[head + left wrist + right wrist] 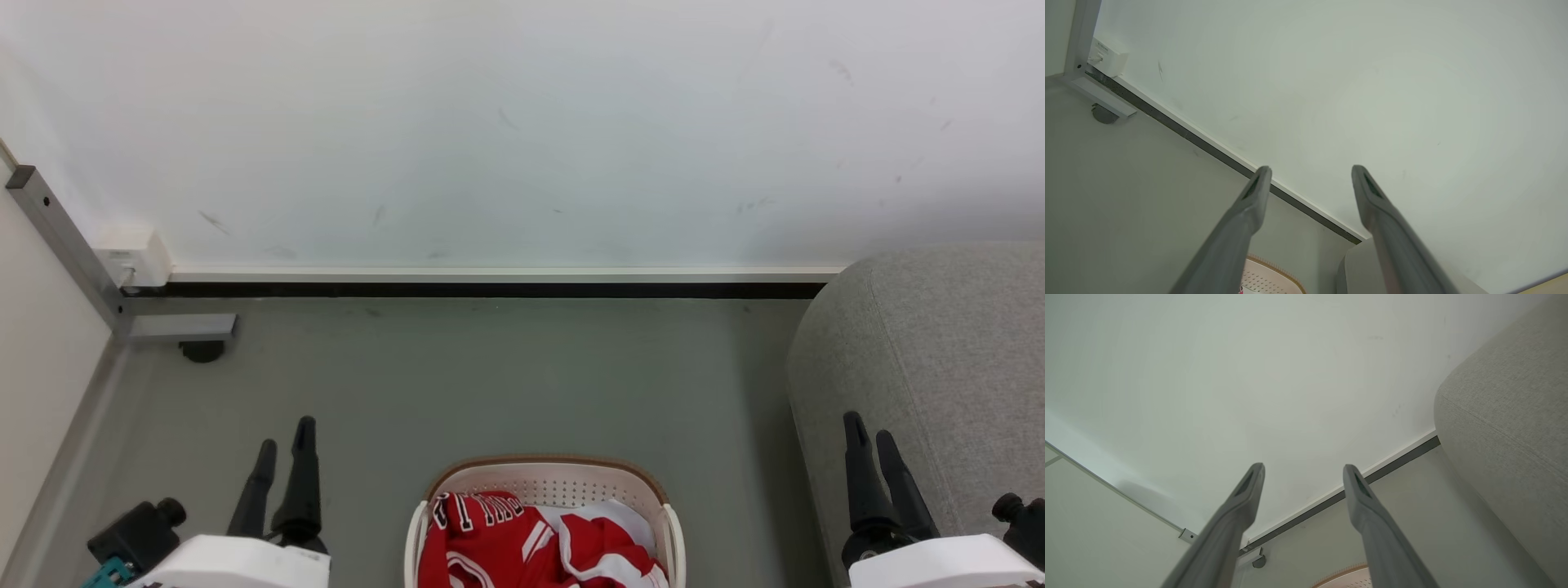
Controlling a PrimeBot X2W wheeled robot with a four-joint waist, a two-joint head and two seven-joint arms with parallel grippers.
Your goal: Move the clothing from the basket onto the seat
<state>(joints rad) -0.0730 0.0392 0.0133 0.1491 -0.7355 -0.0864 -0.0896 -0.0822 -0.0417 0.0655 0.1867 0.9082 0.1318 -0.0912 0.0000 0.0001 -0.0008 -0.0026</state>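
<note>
We look along the left gripper: its two dark fingers stand wide apart with nothing between them, tips in front of the white wall. A dark skirting strip runs slantwise where the wall meets the grey floor. At the upper left a grey metal post rises beside a small white box, with a round dark foot under its base bar. At the bottom edge, between the fingers, we see a corner of the basket and, near it, the rounded corner of the seat.
</note>
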